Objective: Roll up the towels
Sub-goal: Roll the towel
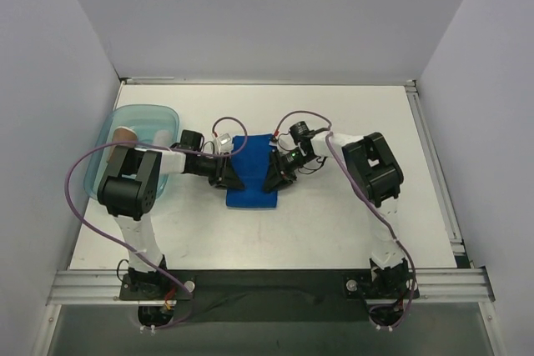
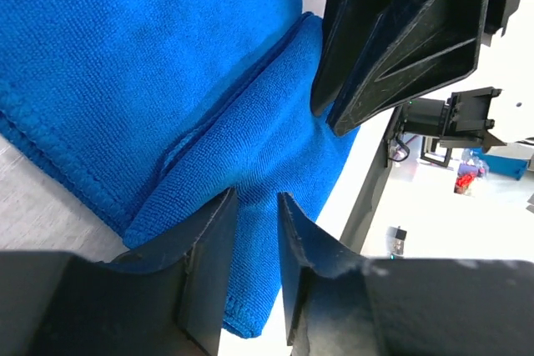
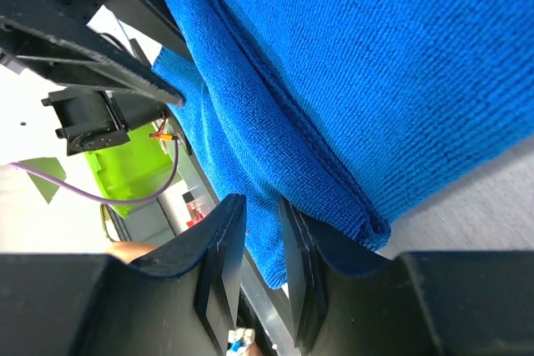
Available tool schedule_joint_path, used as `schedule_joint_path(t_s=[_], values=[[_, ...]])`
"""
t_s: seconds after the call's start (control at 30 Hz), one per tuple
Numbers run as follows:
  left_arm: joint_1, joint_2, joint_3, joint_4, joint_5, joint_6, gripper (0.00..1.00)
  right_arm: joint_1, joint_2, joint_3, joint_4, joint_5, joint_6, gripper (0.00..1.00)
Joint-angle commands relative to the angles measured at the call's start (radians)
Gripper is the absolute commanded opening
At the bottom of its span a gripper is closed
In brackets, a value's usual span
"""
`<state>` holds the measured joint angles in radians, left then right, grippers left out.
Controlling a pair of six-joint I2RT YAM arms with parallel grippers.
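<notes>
We are holding the blue towel (image 1: pixel 253 174) at centre frame; our left gripper (image 2: pixel 257 199) is pinching a raised fold, jaws narrow. Our right gripper (image 3: pixel 263 203) is nipping the opposite edge, likewise narrow.

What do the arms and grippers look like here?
The left arm and right arm are white links with bulky black joint housings, each with a purple cable. The left gripper and right gripper have matte black, wedge-shaped fingers.
</notes>
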<state>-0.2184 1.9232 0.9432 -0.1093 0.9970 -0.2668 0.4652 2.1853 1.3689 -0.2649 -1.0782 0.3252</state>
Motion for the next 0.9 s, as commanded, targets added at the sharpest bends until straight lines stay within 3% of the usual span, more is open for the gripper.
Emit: schedule_joint_path(t_s=[0.0,0.17,0.27,0.37,0.47,0.6,0.63,0.7,0.87], values=[[0.01,0.019,0.012,-0.006,-0.124,0.055,0.41,-0.014,-0.004,-0.048,-0.066,0.19,-0.069,0.26],[0.005,-0.12,-0.003,-0.122,-0.115,0.139,0.51,-0.016,-0.16,-0.09,-0.149,0.199,-0.17,0.28],[0.001,-0.284,-0.02,-0.168,-0.171,0.227,0.6,-0.019,-0.277,-0.114,-0.177,0.147,-0.199,0.34],[-0.007,-0.491,-0.044,-0.208,-0.248,0.378,0.64,-0.017,-0.372,-0.111,-0.175,0.115,-0.209,0.39],[-0.03,-0.598,-0.081,-0.242,-0.314,0.536,0.67,-0.004,-0.383,-0.094,-0.175,0.089,-0.209,0.4],[-0.188,-0.783,-0.156,-0.28,-0.597,0.793,0.67,0.01,-0.316,-0.035,-0.169,0.049,-0.195,0.4],[-0.27,-0.812,-0.179,-0.276,-0.651,0.839,0.67,0.018,-0.29,-0.021,-0.162,0.044,-0.187,0.39],[-0.334,-0.884,-0.256,-0.262,-0.721,0.955,0.68,0.029,-0.263,0.022,-0.11,0.038,-0.146,0.38],[-0.536,-0.912,-0.34,-0.179,-0.889,1.078,0.68,0.078,-0.159,0.099,-0.034,0.043,-0.087,0.34]])
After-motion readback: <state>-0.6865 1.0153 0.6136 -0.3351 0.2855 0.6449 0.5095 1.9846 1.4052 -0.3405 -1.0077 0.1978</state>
